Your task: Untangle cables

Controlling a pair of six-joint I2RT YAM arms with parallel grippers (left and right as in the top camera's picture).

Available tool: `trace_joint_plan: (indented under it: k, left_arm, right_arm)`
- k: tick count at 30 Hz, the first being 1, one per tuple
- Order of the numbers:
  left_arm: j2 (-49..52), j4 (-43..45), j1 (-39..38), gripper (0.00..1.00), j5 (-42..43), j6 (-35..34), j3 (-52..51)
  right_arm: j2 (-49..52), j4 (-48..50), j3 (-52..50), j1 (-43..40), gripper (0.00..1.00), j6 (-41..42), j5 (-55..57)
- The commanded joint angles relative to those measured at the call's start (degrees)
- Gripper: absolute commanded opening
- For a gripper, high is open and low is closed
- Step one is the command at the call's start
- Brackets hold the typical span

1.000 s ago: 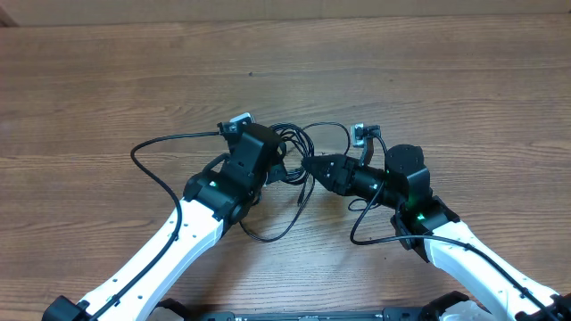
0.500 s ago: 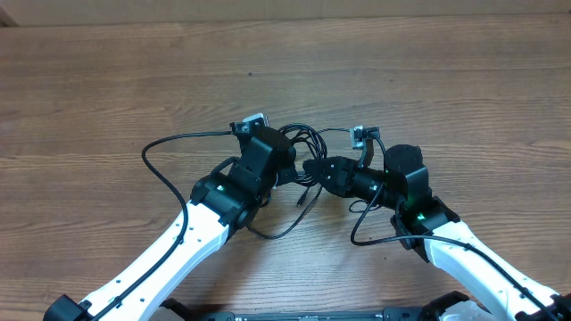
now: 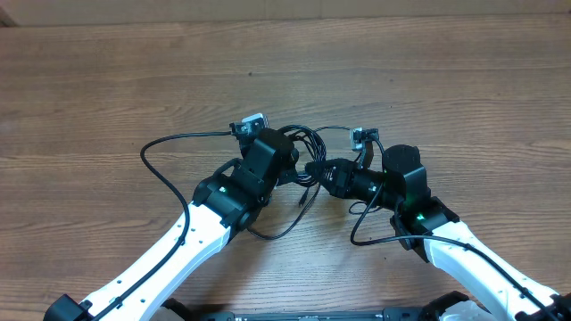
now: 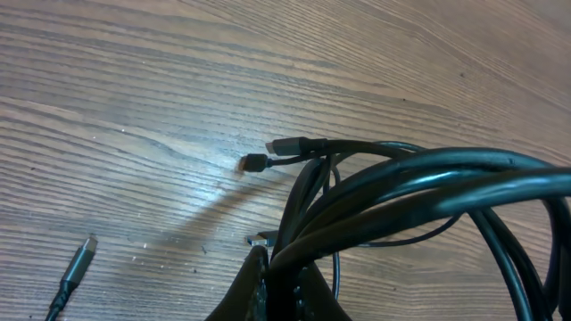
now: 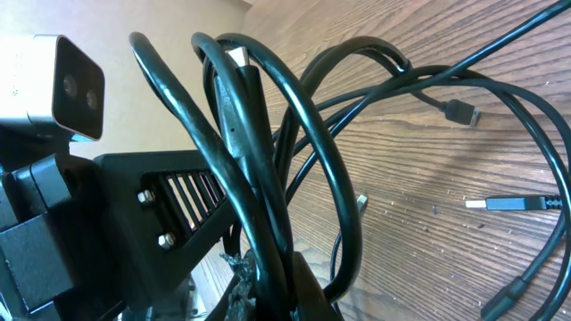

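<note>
Overhead, a wood-grain worktop (image 3: 107,80) fills the frame, with a paler strip along its far edge. At the left, the left arm's own thick lead (image 3: 156,156) loops out over the wood. The left hand (image 3: 290,165) meets the right hand (image 3: 317,169) at mid-worktop, and the cables (image 3: 308,143) bunch between and just behind them, partly hidden by both hands.

Left wrist view: the left hand (image 4: 277,294) is clenched on the cables (image 4: 401,178), which arc off to the right. Two plugs (image 4: 252,163) stick out to the left above the wood, and a loose plug (image 4: 76,267) lies at lower left.

Right wrist view: the right hand (image 5: 268,294) grasps the looped cables (image 5: 259,152). The left arm's wrist camera (image 5: 62,80) blocks the left side, and a flat plug (image 5: 508,204) lies on the wood at right.
</note>
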Motion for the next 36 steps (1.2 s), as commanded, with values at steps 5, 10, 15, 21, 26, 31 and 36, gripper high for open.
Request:
trace_joint_plan:
  k: [5,10,15,21,26,31,36]
  left_arm:
    - [0.1,0.2,2.5,0.04,-5.7,-0.9,0.3]
    - [0.1,0.2,2.5,0.04,-5.7,-1.0,0.3]
    - [0.1,0.2,2.5,0.04,-5.7,-1.0,0.3]
    - [0.1,0.3,2.5,0.04,-3.4,-1.0,0.3]
    - [0.1,1.6,2.4,0.04,0.7,-1.0,0.3]
    - [0.1,1.8,2.1,0.04,1.8,-1.0,0.3]
    - [0.1,1.8,2.1,0.04,2.1,-1.0,0.3]
  right_arm:
    - [-0.5,-0.2,0.4,0.2,0.04,-0.5,-1.6]
    - [-0.5,-0.2,0.4,0.2,0.06,-0.5,-1.7]
    - [-0.5,-0.1,0.4,0.2,0.21,-0.5,-2.3]
    - [-0.5,-0.1,0.4,0.2,0.25,-0.5,-2.4]
    - [-0.5,0.3,0.4,0.2,0.26,-0.5,-2.1]
    - [-0.5,0.3,0.4,0.2,0.21,-0.5,-2.1]
    - [-0.5,0.3,0.4,0.2,0.13,-0.5,-2.0]
